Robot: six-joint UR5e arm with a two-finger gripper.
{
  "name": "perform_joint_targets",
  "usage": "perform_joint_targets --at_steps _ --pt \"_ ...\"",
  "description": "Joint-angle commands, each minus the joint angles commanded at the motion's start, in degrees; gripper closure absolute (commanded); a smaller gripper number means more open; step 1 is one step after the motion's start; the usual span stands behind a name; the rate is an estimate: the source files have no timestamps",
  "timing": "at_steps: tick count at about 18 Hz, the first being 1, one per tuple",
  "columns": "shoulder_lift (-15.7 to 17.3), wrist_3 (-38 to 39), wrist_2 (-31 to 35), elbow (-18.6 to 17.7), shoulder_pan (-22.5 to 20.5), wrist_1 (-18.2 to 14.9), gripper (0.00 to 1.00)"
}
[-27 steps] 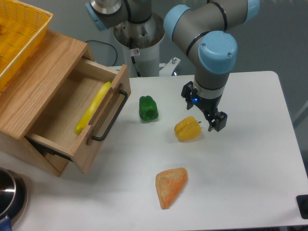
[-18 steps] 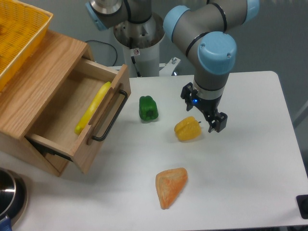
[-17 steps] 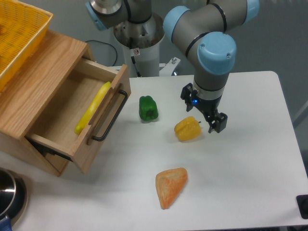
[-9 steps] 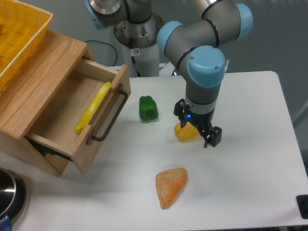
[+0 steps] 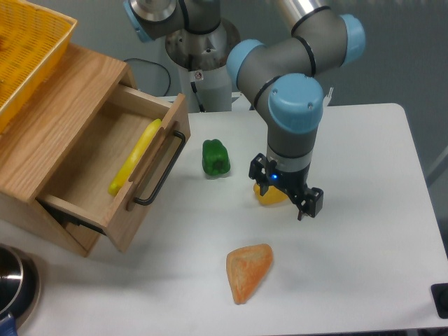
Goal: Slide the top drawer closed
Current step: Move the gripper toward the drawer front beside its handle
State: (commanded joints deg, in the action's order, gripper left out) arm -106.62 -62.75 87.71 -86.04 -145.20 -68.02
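Note:
The top drawer (image 5: 112, 175) of the light-oak cabinet (image 5: 49, 119) stands pulled out toward the table's middle. Its black bar handle (image 5: 162, 171) faces right, and a long yellow vegetable (image 5: 134, 157) lies inside along the front panel. My gripper (image 5: 288, 194) hangs well to the right of the drawer, open, its dark fingers (image 5: 313, 201) pointing down over the yellow pepper (image 5: 267, 195), which it partly hides. Nothing is held between the fingers.
A green pepper (image 5: 215, 157) stands between the drawer handle and the gripper. An orange wedge-shaped item (image 5: 247, 270) lies near the front. A yellow mesh basket (image 5: 28, 49) rests on the cabinet top. A metal pot (image 5: 14, 280) sits at the bottom left.
The arm has swung left and toward the front, carrying the gripper from beside the yellow pepper to over it. The drawer has not moved.

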Motion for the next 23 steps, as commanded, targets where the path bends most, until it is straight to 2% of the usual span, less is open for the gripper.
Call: perform_joint_targets --at_steps 3,5,7,10,18,23 --pt "3.60 0.87 0.18 -3.86 1.76 -1.06 0.79" --pt "5.45 4.20 0.09 -5.36 2.63 -1.15 0.85" --pt "6.07 8.77 -0.61 -5.28 3.25 -0.97 0.95" --pt "6.68 11.33 -3.68 -4.75 3.78 -1.23 1.00" --pt "6.60 15.20 -13.00 -4.40 4.39 -5.71 1.00" --pt "6.60 17.83 -13.01 -4.31 6.33 -8.44 1.00"
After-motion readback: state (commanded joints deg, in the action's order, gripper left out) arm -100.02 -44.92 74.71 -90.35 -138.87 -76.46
